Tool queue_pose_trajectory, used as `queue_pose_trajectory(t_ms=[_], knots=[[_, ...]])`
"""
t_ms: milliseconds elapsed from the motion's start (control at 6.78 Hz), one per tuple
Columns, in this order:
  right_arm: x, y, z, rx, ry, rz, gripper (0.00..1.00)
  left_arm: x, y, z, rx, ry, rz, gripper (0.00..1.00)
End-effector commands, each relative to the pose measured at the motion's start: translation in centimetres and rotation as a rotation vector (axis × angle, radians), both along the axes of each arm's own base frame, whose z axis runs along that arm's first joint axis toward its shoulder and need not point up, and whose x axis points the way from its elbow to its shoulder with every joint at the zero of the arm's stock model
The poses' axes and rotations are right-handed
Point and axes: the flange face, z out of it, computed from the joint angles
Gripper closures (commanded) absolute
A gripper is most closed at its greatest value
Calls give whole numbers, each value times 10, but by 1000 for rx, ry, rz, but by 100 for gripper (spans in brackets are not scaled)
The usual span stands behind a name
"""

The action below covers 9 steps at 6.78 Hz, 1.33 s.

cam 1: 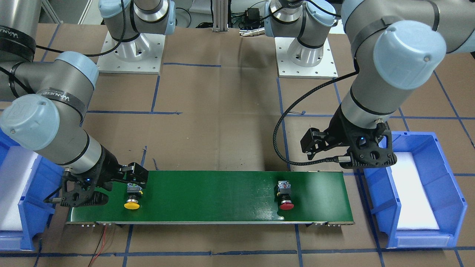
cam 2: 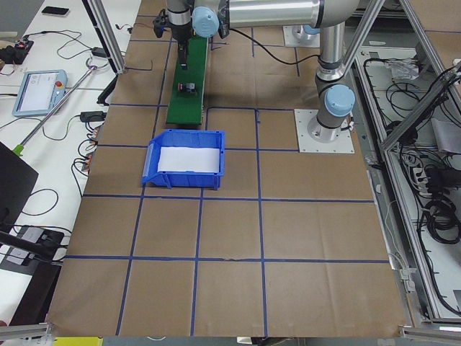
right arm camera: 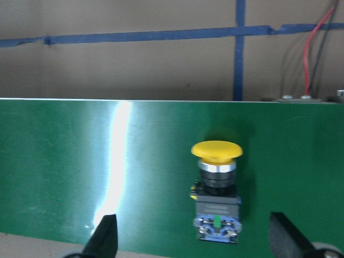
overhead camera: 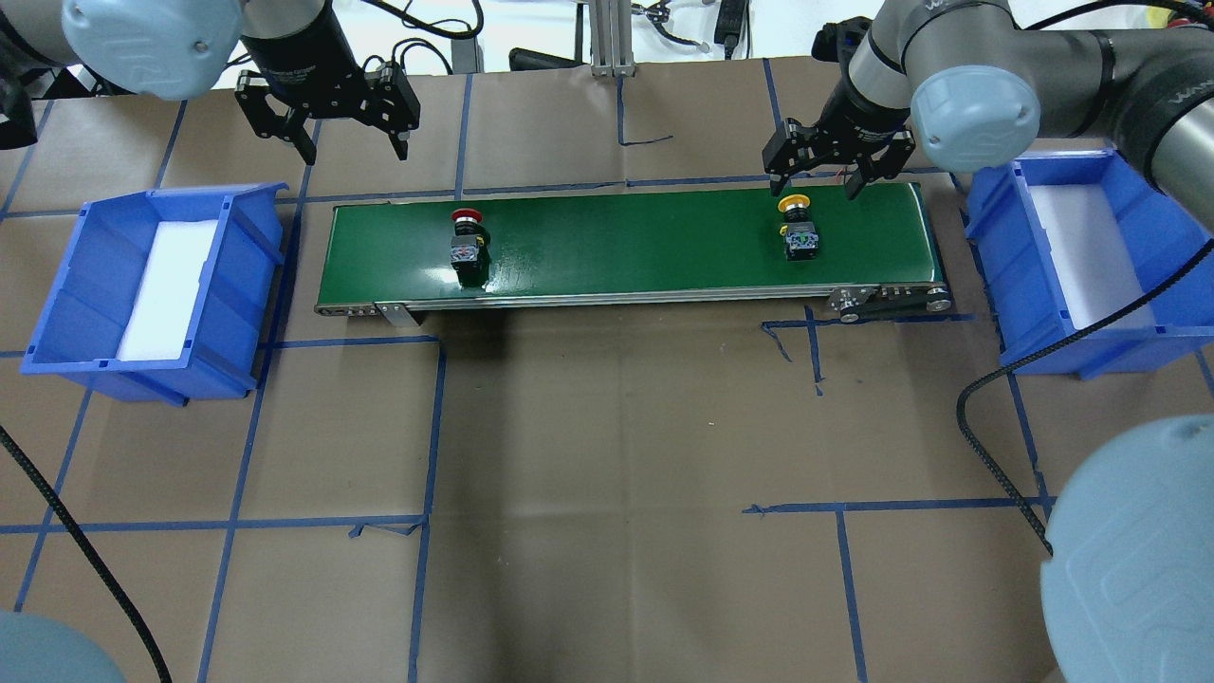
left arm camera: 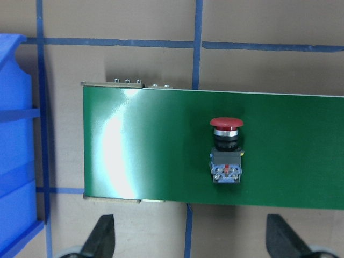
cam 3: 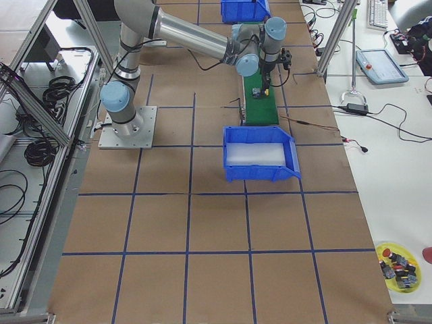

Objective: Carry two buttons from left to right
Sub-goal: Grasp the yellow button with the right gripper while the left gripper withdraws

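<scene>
The left bin [overhead camera: 85, 285] sits just beside the belt [overhead camera: 626, 242]. The left gripper [overhead camera: 353, 149], fingers spread, hovers past the belt's far edge, near the red button [overhead camera: 467, 242] lying at the belt's left end. The yellow button [overhead camera: 800, 230] lies near the right end, under the spread right gripper [overhead camera: 814, 185], near the right bin [overhead camera: 1010, 256].

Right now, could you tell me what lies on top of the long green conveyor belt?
A yellow-capped push-button and a red-capped push-button, both on their sides; their undersides are hidden.
</scene>
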Motion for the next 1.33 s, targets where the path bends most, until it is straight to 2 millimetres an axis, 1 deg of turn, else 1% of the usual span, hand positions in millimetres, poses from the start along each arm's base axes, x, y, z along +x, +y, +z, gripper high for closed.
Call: queue_pose_trajectory(t_ms=[0,147,295,442,590,737,884,1032,1179], knots=[[4,-5,-15,20,-53,9,0,1,34,34,5,-3,-6,0],[-9,-5,-18,27,84,5,0,0,36,29,15,3,-8,0],[-18,-5,-22,31,176,3,0,0,37,26,14,2,-10,0],[-18,-5,-27,41,178,2,0,0,38,26,12,0,-10,0],[-19,-7,-38,57,180,7,0,0,38,25,13,-3,-34,0],[-20,-10,-60,90,178,11,0,1,40,28,7,-3,-36,0],[-21,-13,-77,116,177,15,16,1,49,38,-3,-3,-33,0],[-30,-14,-77,120,180,20,52,0,63,28,12,-4,-33,0],[-47,-16,-74,119,212,35,90,0,74,22,-2,-3,-33,0]])
